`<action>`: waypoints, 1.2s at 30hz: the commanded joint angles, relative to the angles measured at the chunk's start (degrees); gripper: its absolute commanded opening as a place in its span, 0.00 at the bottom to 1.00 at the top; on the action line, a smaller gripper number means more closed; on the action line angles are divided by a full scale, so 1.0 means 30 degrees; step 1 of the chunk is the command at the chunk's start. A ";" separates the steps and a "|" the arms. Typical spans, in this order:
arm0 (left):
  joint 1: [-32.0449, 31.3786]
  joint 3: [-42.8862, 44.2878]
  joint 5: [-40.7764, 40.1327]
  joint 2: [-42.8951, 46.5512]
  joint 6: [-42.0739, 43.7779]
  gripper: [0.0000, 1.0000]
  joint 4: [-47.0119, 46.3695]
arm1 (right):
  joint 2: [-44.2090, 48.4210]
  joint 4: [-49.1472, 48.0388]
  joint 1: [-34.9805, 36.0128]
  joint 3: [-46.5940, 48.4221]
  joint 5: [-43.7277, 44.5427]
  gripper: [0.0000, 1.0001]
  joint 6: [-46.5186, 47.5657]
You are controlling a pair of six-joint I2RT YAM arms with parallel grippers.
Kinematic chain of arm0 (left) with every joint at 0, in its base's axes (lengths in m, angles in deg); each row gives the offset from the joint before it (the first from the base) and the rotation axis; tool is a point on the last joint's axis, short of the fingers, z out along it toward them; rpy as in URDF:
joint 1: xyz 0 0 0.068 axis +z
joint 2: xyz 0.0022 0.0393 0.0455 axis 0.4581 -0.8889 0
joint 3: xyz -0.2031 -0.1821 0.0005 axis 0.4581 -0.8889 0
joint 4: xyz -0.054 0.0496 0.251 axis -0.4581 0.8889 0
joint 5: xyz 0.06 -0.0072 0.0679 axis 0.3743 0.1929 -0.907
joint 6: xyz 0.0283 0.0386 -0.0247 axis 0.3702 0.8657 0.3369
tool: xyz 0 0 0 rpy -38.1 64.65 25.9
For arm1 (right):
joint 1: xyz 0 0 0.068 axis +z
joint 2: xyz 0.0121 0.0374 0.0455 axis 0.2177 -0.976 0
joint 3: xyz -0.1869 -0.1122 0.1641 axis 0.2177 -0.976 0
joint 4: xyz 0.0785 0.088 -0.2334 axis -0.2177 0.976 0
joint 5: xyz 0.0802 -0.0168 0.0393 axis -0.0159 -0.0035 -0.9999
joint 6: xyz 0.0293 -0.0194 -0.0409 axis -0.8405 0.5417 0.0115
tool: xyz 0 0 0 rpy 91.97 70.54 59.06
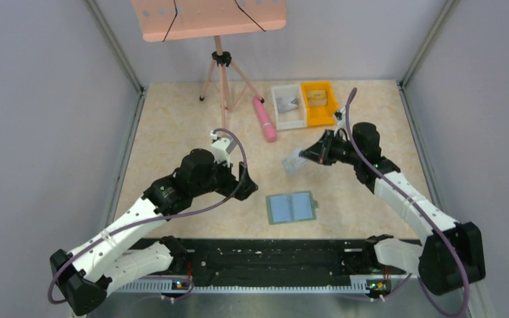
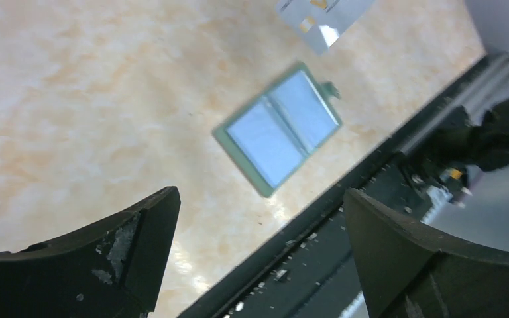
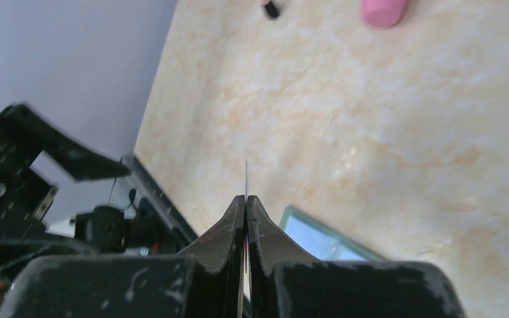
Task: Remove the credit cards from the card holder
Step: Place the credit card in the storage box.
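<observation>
Beige marbled tabletop, grey walls on three sides, black rail along the near edge. At the back I see a pink stand on a tripod and a pink cylinder lying beside it. Next to that, a white bin and an orange bin touch side by side. Both hold small items I can't identify.

Front centre: card holder lies spread open and flat, blue pockets up, tab on its right edge. I can't tell if anything is in the pockets.

Right arm reaches in from the right, forearm angled toward centre. The right gripper is raised above the table, between the card holder and the bins, clamped on one pale card. Its wrist view shows the card edge-on, pinched between closed fingers, with a corner of the card holder below.

Left arm is folded at the elbow. The left gripper is up off the table, left of the card holder, fingers spread wide and gripping nothing. Its camera looks down on the card holder.
</observation>
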 commanded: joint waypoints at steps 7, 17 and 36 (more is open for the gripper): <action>0.0031 0.2047 -0.4922 0.0185 0.3805 0.99 0.4134 | -0.8743 -0.0585 -0.2457 0.9478 0.4600 0.00 0.1354; -0.0057 0.0767 -0.7808 0.2438 0.3765 0.99 0.3649 | -1.6116 -0.0939 -0.2879 1.6250 0.5979 0.00 0.1889; -0.0030 0.0440 -0.8613 0.3531 0.4086 0.99 0.2976 | -2.1855 -0.0419 -0.2585 2.1344 0.5009 0.00 0.1507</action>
